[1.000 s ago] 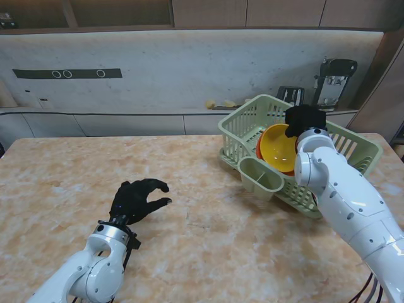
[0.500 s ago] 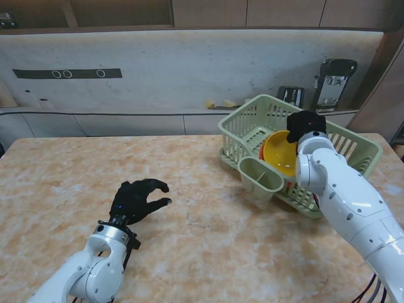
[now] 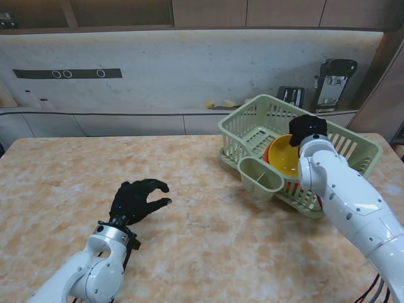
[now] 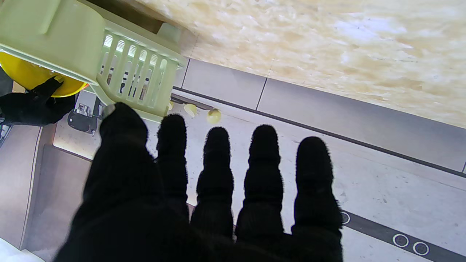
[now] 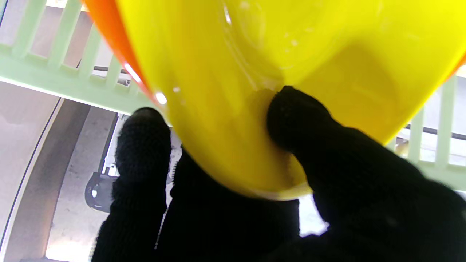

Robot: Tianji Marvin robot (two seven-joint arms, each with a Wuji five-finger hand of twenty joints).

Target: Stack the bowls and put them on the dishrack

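1. Gripping the yellow bowl (image 3: 284, 156), nested in an orange bowl (image 3: 270, 151), the right hand (image 3: 307, 127) has its thumb inside the rim and fingers (image 5: 142, 145) behind, inside the rack (image 3: 252, 123) at 2 o'clock on the table (image 3: 57, 177).
2. Left hand (image 3: 136, 199) sits at 8 o'clock, fingers spread, holding nothing.
3. No readable writing anywhere.
4. Both wrist views show the thumb contact; the left wrist view shows the rack's cup (image 4: 47, 36) from the side.

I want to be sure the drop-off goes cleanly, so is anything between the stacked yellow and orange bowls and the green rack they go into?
Nothing visible blocks them. The right hand holds the yellow plastic bowl, nested in the orange bowl, already inside the pale green slatted dishrack, behind its cutlery cup.
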